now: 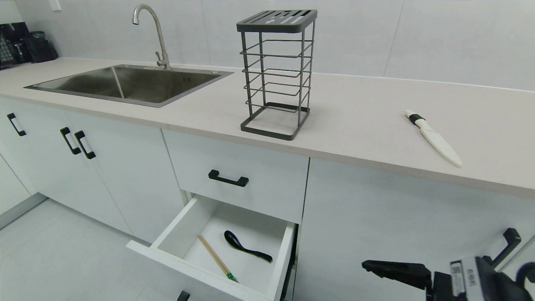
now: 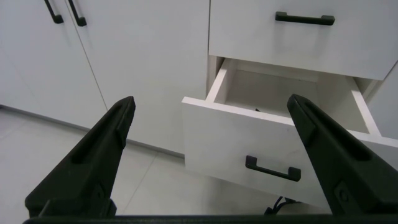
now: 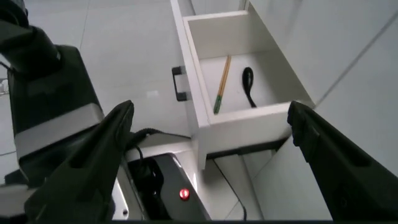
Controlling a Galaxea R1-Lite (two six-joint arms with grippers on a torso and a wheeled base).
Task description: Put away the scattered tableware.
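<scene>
Counter (image 1: 368,125), beige stone, along a white tiled wall:
- Set into the left end: a stainless steel sink (image 1: 146,81), with a curved metal faucet (image 1: 161,42) at its back rim.
- Standing upright near the middle of the front edge: a dark grey wire knife rack (image 1: 276,21) with a slotted top plate.
- Lying flat toward the right end, well apart from the rack: a white knife (image 1: 434,138) with a black band round the handle. Handle toward the back edge, tip toward the front right.

Below the counter, under the rack: a closed white drawer front with a black bar handle (image 1: 228,179). Directly beneath it, pulled open: a white lower drawer (image 1: 179,225).

Inside the open drawer:
- Toward the left wall, running back to front: wooden chopsticks (image 1: 215,257), green tips at the front panel.
- Just beside them, nearer the middle: a black spoon (image 1: 246,248), bowl toward the back, handle angled to the right wall. Not touching the chopsticks.

Left hand (image 2: 210,102): low, facing the open drawer's front panel. Fingers spread wide, nothing between them.

Right hand (image 3: 211,109): low before the white cabinet fronts, to the right of the open drawer. Fingers spread wide, nothing gripped.
</scene>
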